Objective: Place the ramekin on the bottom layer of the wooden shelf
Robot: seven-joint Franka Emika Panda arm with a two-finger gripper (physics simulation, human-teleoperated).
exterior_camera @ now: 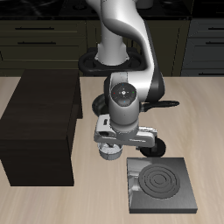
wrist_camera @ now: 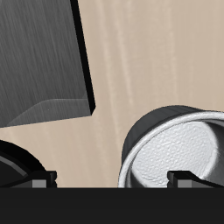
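Note:
The ramekin (wrist_camera: 179,144), a small round bowl with a dark outer wall and a whitish inside, is right under my gripper (wrist_camera: 109,179). The jaws are open and wide apart. One fingertip (wrist_camera: 181,178) is over the bowl's inside and the other (wrist_camera: 39,180) is outside it, so part of the rim lies between them. In the exterior view the ramekin (exterior_camera: 108,157) shows just below the gripper (exterior_camera: 109,149), to the right of the wooden shelf (exterior_camera: 39,127). The shelf is a large dark boxy cabinet beside the arm; its layers do not show from here.
A flat black stove (exterior_camera: 162,184) with a spiral burner lies near the table's front edge, close to the ramekin; its corner shows in the wrist view (wrist_camera: 44,61). A black frying pan's handle (exterior_camera: 168,103) sticks out behind the arm. A round black object (wrist_camera: 16,162) sits beside one fingertip.

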